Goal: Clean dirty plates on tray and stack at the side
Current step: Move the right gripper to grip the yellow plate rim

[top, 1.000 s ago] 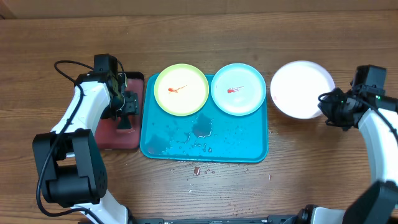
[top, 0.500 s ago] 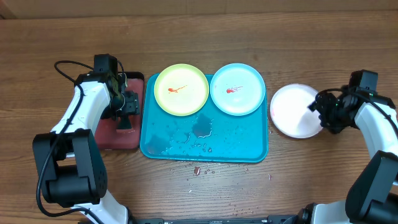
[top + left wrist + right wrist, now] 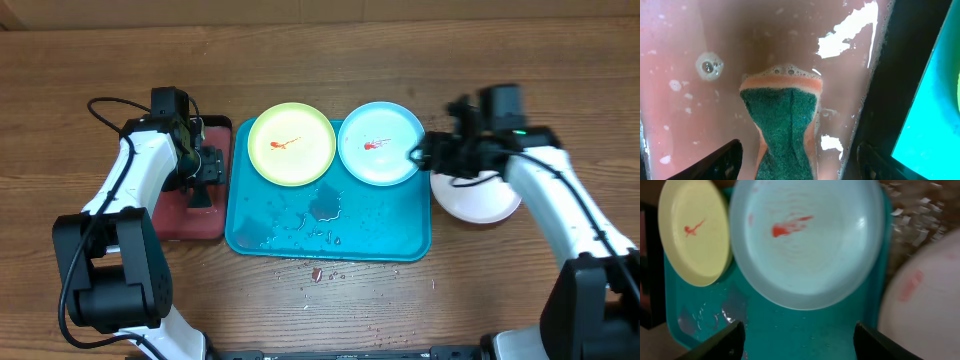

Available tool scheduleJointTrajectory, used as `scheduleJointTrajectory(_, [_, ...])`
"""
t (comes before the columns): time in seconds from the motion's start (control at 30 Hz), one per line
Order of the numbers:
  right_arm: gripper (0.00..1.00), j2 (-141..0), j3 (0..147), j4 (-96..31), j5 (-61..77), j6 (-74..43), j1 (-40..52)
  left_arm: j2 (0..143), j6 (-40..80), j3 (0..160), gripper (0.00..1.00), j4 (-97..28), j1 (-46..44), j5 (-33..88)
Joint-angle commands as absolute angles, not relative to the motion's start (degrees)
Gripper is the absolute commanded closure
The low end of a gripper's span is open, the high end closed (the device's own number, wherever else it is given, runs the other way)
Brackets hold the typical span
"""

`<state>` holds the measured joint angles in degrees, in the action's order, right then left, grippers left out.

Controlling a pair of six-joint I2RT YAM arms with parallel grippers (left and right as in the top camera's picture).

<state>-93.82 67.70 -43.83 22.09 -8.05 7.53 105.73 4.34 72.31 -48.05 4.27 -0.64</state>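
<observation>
Tray (image 3: 330, 235): mid-counter, toward the near edge; holds 2 red-smeared plates along its far rim, lime-green plate (image 3: 291, 145) and cyan plate (image 3: 382, 143).
White plate (image 3: 485, 200): on bare counter just right of the tray, probably the start of the stack.
Right gripper (image 3: 428, 157): fingers spread and empty at the cyan plate's right rim, still moving leftward.
Left gripper (image 3: 205, 170): over the reddish tray (image 3: 195, 225) toward the left edge, with the sponge (image 3: 782, 120) in soapy water, likely to keep it wet; cannot tell whether it grips the sponge.

Right tool (image 3: 798, 332) wide-jawed, pointed leftward.
</observation>
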Motion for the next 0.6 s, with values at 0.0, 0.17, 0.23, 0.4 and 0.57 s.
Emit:
scheduleJointTrajectory(0.0, [0.29,-94.35,72.55,-43.83,16.8,-8.21,14.33,104.57,4.73,72.75,0.25,-48.03,4.49,0.03])
scheduleJointTrajectory(0.17, [0.28,-98.32,73.76,-36.88,16.47,-21.8,22.33,104.57,4.73,72.75,0.27,-48.25,4.49,0.03])
scheduleJointTrajectory(0.23, [0.29,-100.82,73.73,-34.33,16.47,-26.09,24.45,104.57,4.73,72.75,0.27,-48.38,4.49,0.03])
scheduleJointTrajectory(0.4, [0.4,-108.79,73.73,-29.61,13.65,-35.77,29.76,104.57,4.73,72.75,0.26,-48.42,4.49,0.05])
scheduleJointTrajectory(0.57, [0.46,-113.32,73.73,-25.54,12.01,-41.17,32.88,104.57,4.73,72.75,0.26,-48.45,4.49,0.03])
